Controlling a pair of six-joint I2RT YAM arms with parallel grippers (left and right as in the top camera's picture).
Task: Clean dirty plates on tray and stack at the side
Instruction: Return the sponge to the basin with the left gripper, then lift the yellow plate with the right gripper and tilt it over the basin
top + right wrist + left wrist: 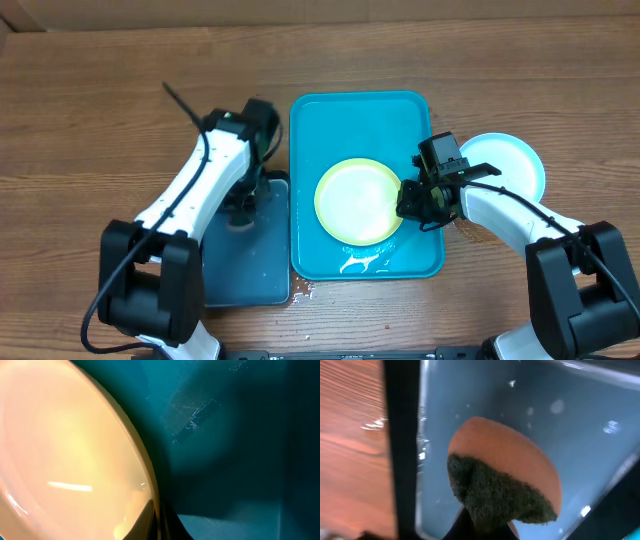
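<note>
A yellow-green plate [358, 199] lies in the turquoise tray [310, 120]. My right gripper [412, 203] is shut on its right rim; the right wrist view shows the plate [65, 450] with my fingers [157, 522] pinching its edge over the tray floor [240, 435]. A pale blue plate [510, 160] sits on the wooden table to the right of the tray, partly under my right arm. My left gripper [243, 205] is over the black tray [245, 265], shut on an orange sponge with a dark green scrub side [505, 495]. The third plate is not visible.
The black tray's wet floor [545, 420] and its dark rim [400, 445] show in the left wrist view, with wood [350, 445] beyond. Water puddles lie at the turquoise tray's front [362, 262].
</note>
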